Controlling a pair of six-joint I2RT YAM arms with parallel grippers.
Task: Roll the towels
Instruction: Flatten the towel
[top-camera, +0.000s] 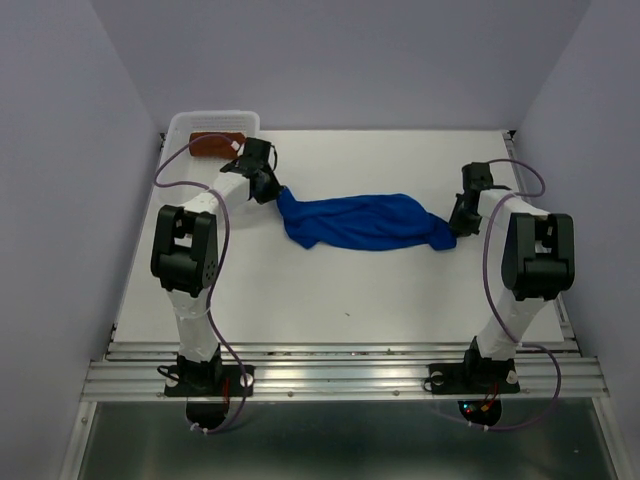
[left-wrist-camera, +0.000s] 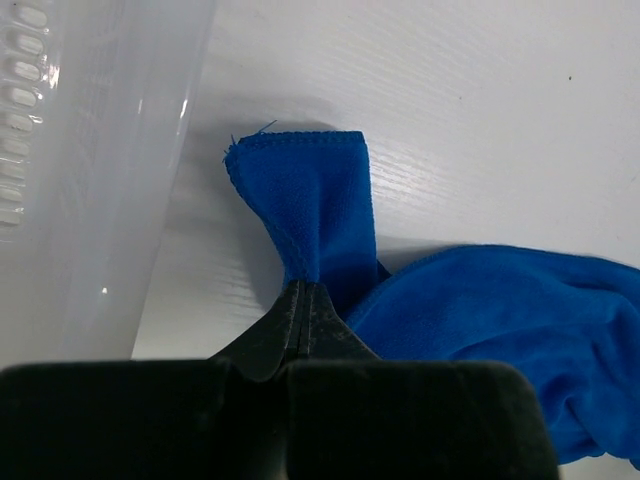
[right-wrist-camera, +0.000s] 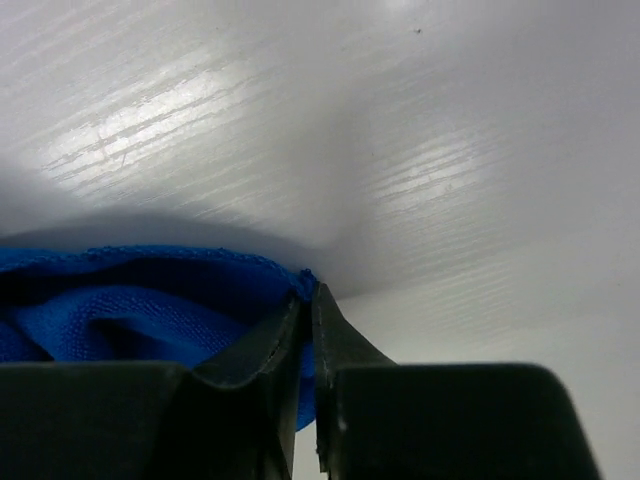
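- The white table (top-camera: 350, 295) was the biggest thing in view. A broad bare stretch ran from the cloth to the near edge, and a narrower bare strip lay behind the cloth up to the far edge. The right wrist view showed only bare white surface (right-wrist-camera: 420, 150) ahead of that arm.
- The blue towel (top-camera: 365, 222) lay across the middle of the table as a long, loosely bunched band. It was strung between the two grippers and well clear of the near and far edges. Its left end reached toward the far-left corner and its right end toward the right side.
- In the left wrist view one hemmed corner flap (left-wrist-camera: 305, 195) stuck out past the fingertips, and the rest spilled rightward in folds. The right wrist view showed its hem (right-wrist-camera: 130, 295) gathered to the left of the fingers.
- The white basket (top-camera: 180, 125) sat in the far-left corner of the table. In the left wrist view its pale wall (left-wrist-camera: 100, 150) filled the left side, with a thin strip of table between it and the towel's corner.
- The rust-brown towel (top-camera: 215, 143) lay inside the basket as a compact oblong bundle. I could not tell whether it was rolled.
- The left gripper (top-camera: 277, 192) was just beside the basket and clenched on the blue towel's left end. Its fingertips (left-wrist-camera: 303, 292) were pressed together with cloth pinched between them.
- The right gripper (top-camera: 455, 232) was clamped on the towel's right end. Its fingers (right-wrist-camera: 308, 297) were almost together on the hem.
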